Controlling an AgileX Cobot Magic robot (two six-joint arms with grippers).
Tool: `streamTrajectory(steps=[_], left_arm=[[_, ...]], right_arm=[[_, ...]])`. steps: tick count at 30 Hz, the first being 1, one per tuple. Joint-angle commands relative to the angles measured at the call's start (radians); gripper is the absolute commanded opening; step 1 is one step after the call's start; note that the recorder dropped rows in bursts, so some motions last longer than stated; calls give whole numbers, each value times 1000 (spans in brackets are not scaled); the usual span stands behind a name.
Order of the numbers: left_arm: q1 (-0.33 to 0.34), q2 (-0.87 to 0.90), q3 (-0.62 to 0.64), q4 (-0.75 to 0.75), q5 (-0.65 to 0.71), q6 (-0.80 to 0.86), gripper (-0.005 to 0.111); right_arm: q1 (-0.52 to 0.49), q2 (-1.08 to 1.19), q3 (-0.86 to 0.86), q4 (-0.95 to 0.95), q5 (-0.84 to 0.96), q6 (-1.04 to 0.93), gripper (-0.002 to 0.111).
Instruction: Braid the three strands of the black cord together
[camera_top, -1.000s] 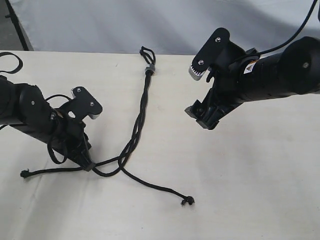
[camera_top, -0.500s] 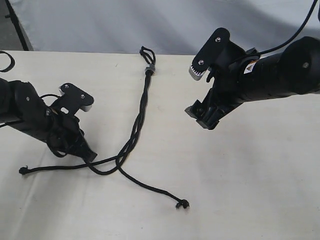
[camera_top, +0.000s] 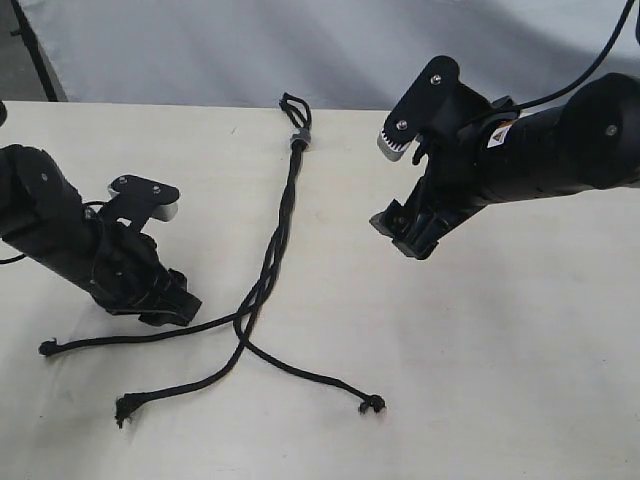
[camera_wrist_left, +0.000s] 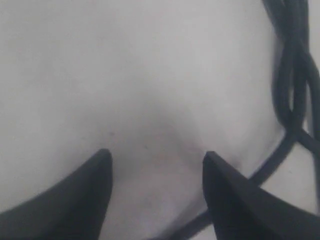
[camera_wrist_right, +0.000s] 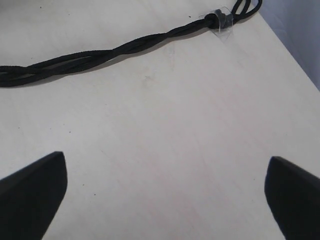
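arms (camera_top: 550, 150): black | jaws: black | screws (camera_top: 435, 78): silver | cable (camera_top: 590, 65): black

- Cord (camera_wrist_right: 125, 47): matt black twisted fibre, rough-looking, frayed at the near ends.
- Band (camera_wrist_right: 220, 22): grey, with a clear, slightly shiny plastic look.
- Table (camera_top: 500, 380): pale, smooth, matt, faintly speckled.
- Left gripper (camera_wrist_left: 156, 151), right gripper (camera_top: 388, 185): matt black plastic.
- Screws (camera_top: 436, 77): bright metal.
- Cable (camera_top: 590, 70) on the right arm: glossy black.
- Backdrop (camera_top: 200, 50), far: pale, matt, cloth-like.
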Motion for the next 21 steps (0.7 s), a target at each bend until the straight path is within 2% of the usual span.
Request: streamTrajectory(steps=[1,4,6,10,13,15,17,20,21], left_arm=[[-4,63,45,-46,264,4,54],[-4,63,38,-66,279,91,54],[-4,51,22,-85,279,91,54],[-1,-114,15,-84,275,90,54],[23,-268,15,-27,193,55,54],[69,-330,19,7,95,3,54],[144,-361,39,13,4,-46,54],[284,-364,101,13,-62,-98,54],[308,-364,116,13,-95,-125,54]], right_arm=[[-4,2,1,-3,-3,2,100],[-4,2,1,-3,-3,2,100],[-4,2,1,-3,-3,2,100],[-4,2,1,3,1,9,100],[9,2,1,84,34,37,100],[27,2,-13,84,92,37,100],[64,3,-56,100,209,40,100],[172,24,-119,175,290,40,100],[212,43,-130,182,290,40,100]])
